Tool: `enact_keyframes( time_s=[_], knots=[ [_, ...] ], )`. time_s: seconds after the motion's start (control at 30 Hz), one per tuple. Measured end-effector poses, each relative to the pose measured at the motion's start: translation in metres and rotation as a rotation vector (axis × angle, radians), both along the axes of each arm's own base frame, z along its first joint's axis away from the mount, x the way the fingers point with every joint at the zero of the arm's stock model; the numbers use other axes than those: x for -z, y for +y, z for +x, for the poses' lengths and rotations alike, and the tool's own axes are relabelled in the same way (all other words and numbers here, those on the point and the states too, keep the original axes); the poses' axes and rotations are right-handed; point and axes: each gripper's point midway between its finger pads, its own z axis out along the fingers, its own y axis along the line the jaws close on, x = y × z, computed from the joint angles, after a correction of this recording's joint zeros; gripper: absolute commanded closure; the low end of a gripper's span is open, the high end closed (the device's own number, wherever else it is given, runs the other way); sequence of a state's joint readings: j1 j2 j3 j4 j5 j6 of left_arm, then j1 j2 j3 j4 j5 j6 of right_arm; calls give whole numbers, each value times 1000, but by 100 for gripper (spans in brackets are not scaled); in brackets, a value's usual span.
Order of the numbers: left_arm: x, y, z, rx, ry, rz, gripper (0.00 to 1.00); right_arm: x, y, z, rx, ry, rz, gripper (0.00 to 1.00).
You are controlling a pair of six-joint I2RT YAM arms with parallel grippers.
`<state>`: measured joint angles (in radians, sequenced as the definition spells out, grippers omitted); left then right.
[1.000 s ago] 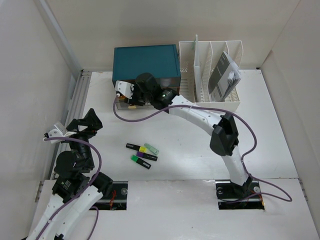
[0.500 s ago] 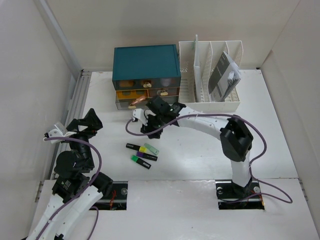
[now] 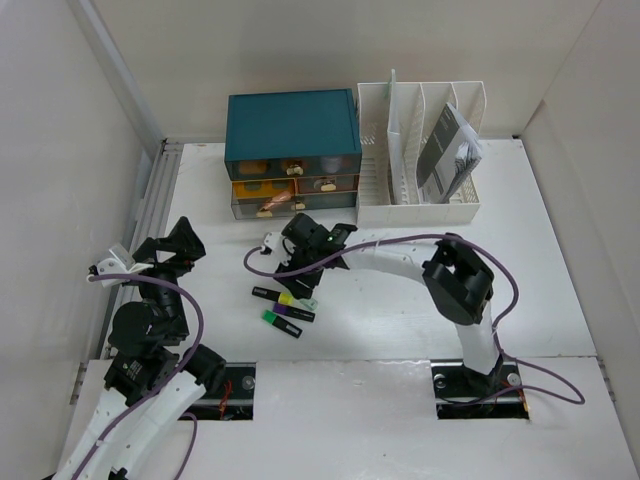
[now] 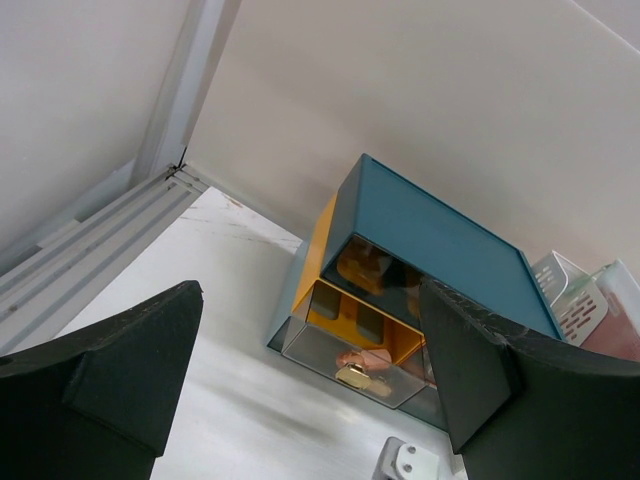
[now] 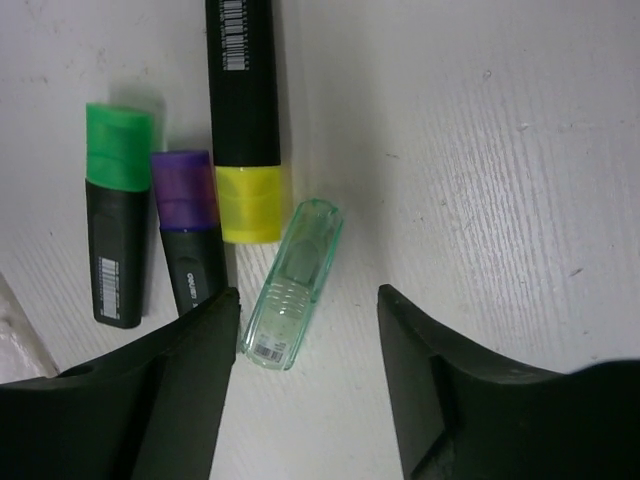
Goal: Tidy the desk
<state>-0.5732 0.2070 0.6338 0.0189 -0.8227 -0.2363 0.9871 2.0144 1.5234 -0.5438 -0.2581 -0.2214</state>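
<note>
The white desk point(image 3: 560, 260) holds three black highlighters in a cluster, capped yellow point(image 5: 243, 110), purple point(image 5: 188, 230) and green point(image 5: 118, 215). They also show in the top view point(image 3: 283, 308). A clear green plastic case point(image 5: 293, 283) lies beside the yellow cap. My right gripper point(image 5: 306, 330) is open and empty, just above the case, one finger on each side of it. In the top view the right gripper point(image 3: 298, 272) hangs over the cluster. My left gripper point(image 3: 170, 245) is open and empty, raised at the left edge; in its own view the left gripper point(image 4: 300, 400) faces the drawer box.
A teal drawer box point(image 3: 292, 122) stands at the back, its clear lower drawer point(image 4: 355, 375) sticking out slightly. A white slotted file rack point(image 3: 410, 205) with a booklet point(image 3: 450, 150) stands to its right. A metal rail point(image 3: 155, 200) runs along the left edge. White walls enclose the desk.
My right arm has drawn back from the drawer box front and come down over the highlighters. The left arm has not moved.
</note>
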Motion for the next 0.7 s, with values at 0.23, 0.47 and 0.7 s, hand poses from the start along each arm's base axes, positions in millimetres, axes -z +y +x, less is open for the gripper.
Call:
enact_keyframes(
  time_s=[0.23, 0.47, 0.7],
  knots=[
    [0, 0, 0, 0, 0, 1, 13, 7, 8, 2, 104, -34, 0, 34],
    [0, 0, 0, 0, 0, 1, 13, 11, 12, -4, 160, -73, -16, 35],
    [0, 0, 0, 0, 1, 2, 13, 20, 4, 3, 195, -106, -40, 35]
  ],
)
